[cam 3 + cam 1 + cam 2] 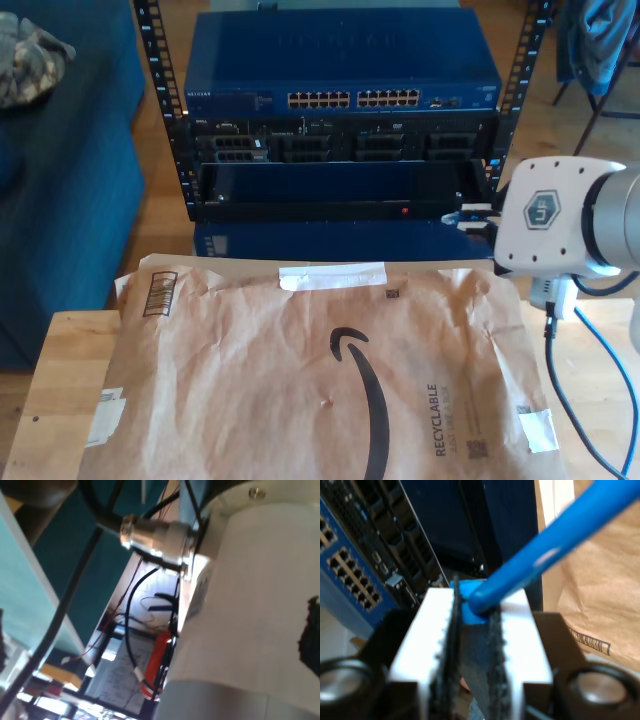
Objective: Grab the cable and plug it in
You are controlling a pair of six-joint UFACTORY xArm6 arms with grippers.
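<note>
My second gripper [472, 610] is shut on the cable [545, 550], a bright-blue lead that rises from between the white fingers [427, 630]. Its plug sticks out past the fingertips. Close behind the fingers stands the blue network switch [345, 570] with its rows of ports. In the exterior view an arm with a white joint [545, 215] reaches toward the rack from that view's right, and a stretch of the blue cable [605, 345] hangs below it. The first wrist view looks at a white arm casing [250, 605] and a metal connector [155, 537].
A rack holds the blue switch [340, 70] on top, with dark server units [340, 145] below. A large brown paper mailer [300, 370] lies over a wooden table [60, 380] in front. A blue sofa [60, 200] stands at the exterior view's left.
</note>
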